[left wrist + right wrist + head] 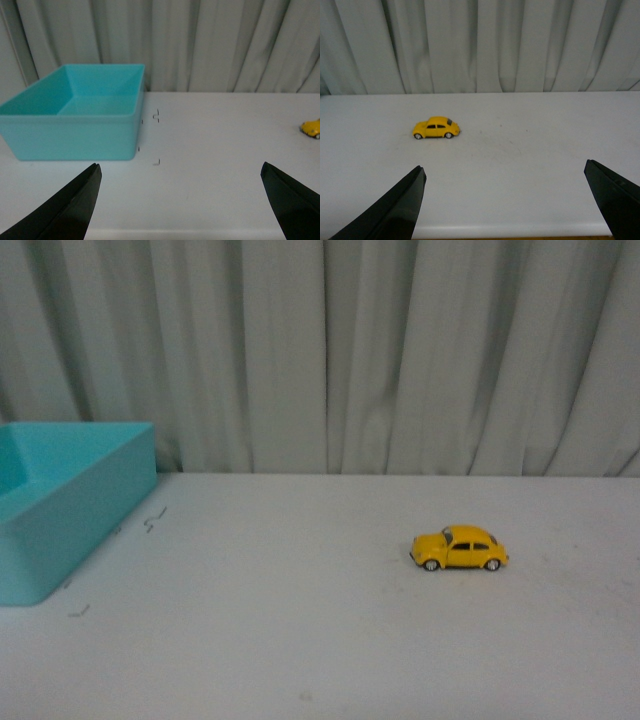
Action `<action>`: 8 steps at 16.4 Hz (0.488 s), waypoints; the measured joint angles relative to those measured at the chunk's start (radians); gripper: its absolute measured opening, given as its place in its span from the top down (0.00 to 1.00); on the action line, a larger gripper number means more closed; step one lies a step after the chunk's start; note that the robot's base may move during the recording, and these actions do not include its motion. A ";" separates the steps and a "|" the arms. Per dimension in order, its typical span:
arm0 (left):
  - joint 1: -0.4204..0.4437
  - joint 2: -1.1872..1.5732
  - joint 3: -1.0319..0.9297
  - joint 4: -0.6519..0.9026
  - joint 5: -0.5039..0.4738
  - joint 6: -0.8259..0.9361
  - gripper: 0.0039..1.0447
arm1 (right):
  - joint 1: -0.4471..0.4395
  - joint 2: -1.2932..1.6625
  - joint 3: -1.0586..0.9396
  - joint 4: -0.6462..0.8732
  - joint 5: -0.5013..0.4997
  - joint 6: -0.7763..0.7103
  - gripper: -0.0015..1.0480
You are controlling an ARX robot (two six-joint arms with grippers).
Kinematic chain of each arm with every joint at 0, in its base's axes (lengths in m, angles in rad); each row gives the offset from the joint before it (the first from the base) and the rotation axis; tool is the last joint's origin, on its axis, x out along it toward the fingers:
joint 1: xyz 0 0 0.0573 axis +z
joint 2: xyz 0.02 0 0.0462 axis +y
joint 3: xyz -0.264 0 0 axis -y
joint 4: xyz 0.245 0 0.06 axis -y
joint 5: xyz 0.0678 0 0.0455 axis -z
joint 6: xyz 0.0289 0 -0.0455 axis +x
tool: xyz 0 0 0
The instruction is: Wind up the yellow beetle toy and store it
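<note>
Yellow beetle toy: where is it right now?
Front view: the yellow beetle toy stands on the table, right of centre, apart from the teal bin at left.

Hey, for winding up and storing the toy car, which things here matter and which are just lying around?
For the job: yellow beetle toy; turquoise bin, probably where it gets stored; left gripper and right gripper, both open and empty.
Just there: white table; small dark marks on it; grey curtain behind.
</note>
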 joint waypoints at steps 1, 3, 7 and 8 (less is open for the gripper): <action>0.000 0.000 0.000 0.000 0.000 0.000 0.06 | 0.000 0.000 0.000 0.001 0.000 0.000 0.06; 0.000 0.000 0.000 0.002 0.002 0.000 0.06 | 0.000 0.000 0.000 0.003 0.000 0.000 0.06; 0.000 0.000 0.000 0.002 0.001 0.001 0.06 | 0.000 0.000 0.000 0.002 0.000 0.000 0.06; 0.000 0.000 0.000 0.001 0.001 0.001 0.06 | 0.000 0.000 0.000 0.000 0.000 0.000 0.06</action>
